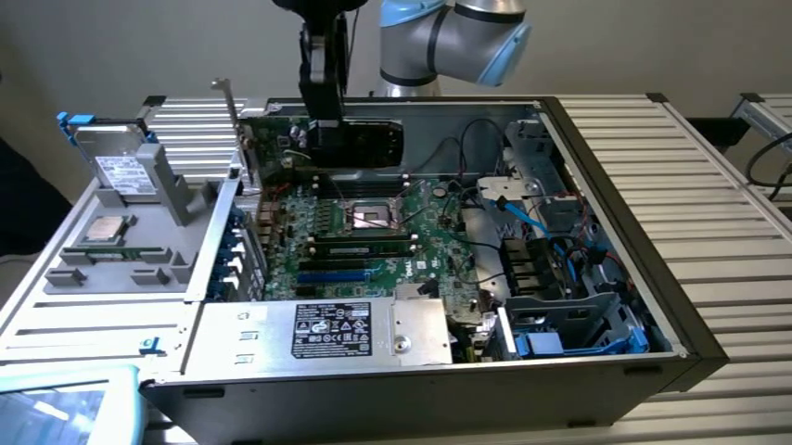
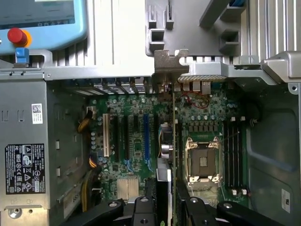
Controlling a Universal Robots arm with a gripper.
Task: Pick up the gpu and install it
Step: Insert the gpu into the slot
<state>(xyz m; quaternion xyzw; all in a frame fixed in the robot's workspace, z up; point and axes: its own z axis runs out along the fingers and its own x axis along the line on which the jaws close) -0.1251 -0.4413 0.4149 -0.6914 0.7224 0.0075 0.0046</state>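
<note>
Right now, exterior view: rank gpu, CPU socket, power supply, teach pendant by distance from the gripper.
1. gpu, held in the gripper, by the far wall.
2. CPU socket, mid-motherboard.
3. power supply, case's near edge.
4. teach pendant, exterior view's bottom left.

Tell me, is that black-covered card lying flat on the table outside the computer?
No, the gpu stands upright in the gripper, inside the open computer case over the green motherboard.

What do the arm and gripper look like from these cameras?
The arm has silver-grey rounded segments with light blue joint caps. The gripper is black and slim, with black linkage fingers joined by round silver pivot bolts.
</note>
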